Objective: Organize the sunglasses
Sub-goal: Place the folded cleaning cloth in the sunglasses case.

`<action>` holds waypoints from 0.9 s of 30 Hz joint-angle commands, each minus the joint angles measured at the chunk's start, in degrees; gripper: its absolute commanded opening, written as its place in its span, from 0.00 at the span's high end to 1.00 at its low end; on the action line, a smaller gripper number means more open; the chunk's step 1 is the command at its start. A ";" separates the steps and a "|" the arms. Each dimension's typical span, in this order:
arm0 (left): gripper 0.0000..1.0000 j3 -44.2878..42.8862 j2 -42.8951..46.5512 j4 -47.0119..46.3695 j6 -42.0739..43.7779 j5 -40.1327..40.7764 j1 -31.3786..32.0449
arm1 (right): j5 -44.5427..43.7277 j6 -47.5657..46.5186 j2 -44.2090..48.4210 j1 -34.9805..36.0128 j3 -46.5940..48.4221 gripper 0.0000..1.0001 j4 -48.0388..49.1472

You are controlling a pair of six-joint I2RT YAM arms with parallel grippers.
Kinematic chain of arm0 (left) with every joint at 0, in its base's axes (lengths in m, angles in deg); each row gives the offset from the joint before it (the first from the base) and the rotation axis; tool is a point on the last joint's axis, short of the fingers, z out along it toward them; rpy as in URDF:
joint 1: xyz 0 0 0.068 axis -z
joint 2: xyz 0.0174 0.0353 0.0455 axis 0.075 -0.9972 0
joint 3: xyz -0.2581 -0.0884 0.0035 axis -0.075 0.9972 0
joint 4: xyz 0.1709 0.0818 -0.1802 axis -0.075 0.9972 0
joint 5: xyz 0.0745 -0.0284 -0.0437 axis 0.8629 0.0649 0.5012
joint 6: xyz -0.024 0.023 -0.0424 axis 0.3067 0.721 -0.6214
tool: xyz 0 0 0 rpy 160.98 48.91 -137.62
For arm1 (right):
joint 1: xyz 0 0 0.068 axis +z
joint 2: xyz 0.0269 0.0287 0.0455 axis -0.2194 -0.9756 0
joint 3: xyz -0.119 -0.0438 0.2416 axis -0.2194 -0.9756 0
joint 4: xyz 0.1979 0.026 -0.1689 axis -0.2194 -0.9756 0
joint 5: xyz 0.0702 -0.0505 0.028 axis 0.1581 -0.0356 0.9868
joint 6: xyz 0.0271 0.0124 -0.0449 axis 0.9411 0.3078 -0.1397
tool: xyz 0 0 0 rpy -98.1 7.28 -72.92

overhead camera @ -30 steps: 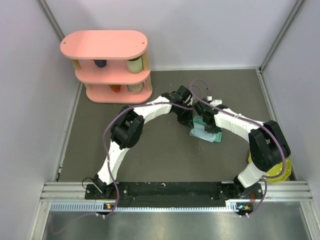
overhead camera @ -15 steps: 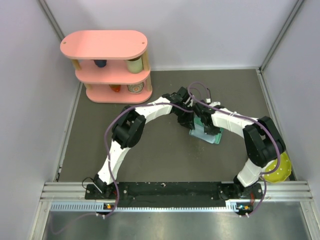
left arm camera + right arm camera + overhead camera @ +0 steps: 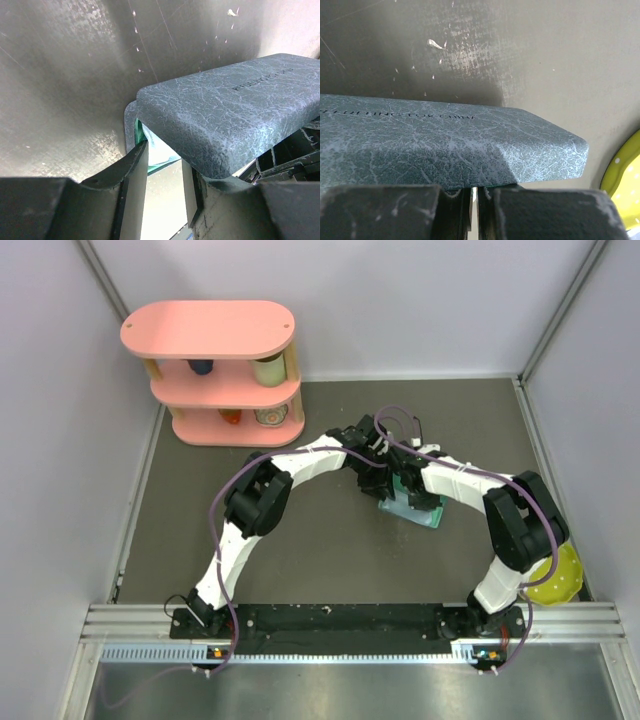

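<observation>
No sunglasses show in any view. A grey-blue oblong case (image 3: 412, 508) lies mid-table with its lid raised over a teal lining. In the left wrist view the lid (image 3: 230, 105) stands over a light blue cloth (image 3: 157, 150) at the case's corner. My left gripper (image 3: 378, 480) is open; its jaws (image 3: 165, 175) straddle that corner, one finger against the teal edge and the other under the lid. My right gripper (image 3: 418, 492) is nearly closed (image 3: 474, 200), pinching under the front rim of the lid (image 3: 445, 145).
A pink oval shelf (image 3: 222, 370) with cups stands at the back left. A yellow bowl (image 3: 555, 575) sits near the right arm's base and shows in the right wrist view (image 3: 625, 185). Grey walls close in the table's sides and back.
The right arm's elbow has swung inward to the left, uncovering the yellow bowl. Both grippers have stayed at the case, shifting only slightly.
</observation>
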 commanded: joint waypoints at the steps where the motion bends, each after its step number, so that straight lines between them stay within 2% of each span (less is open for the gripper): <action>1: 0.62 -1.27 3.20 -0.76 0.40 0.95 0.04 | -2.53 -0.46 -0.92 -0.78 -0.66 1.00 0.27; 17: 0.63 -0.57 3.55 -0.76 0.31 0.42 0.04 | -1.82 1.21 0.31 -0.78 -0.76 0.99 -0.78; 19: 0.63 -0.57 3.81 -0.76 0.22 0.33 -0.05 | -1.91 1.30 1.54 -0.78 -0.31 0.94 -1.14; 26: 0.63 -0.13 4.87 -0.84 0.05 -0.28 0.04 | -2.44 1.12 5.67 -0.86 2.41 0.59 -4.47; 27: 0.62 -0.05 5.04 -0.85 0.05 -0.28 0.04 | -2.27 1.12 6.28 -0.78 2.50 0.57 -4.56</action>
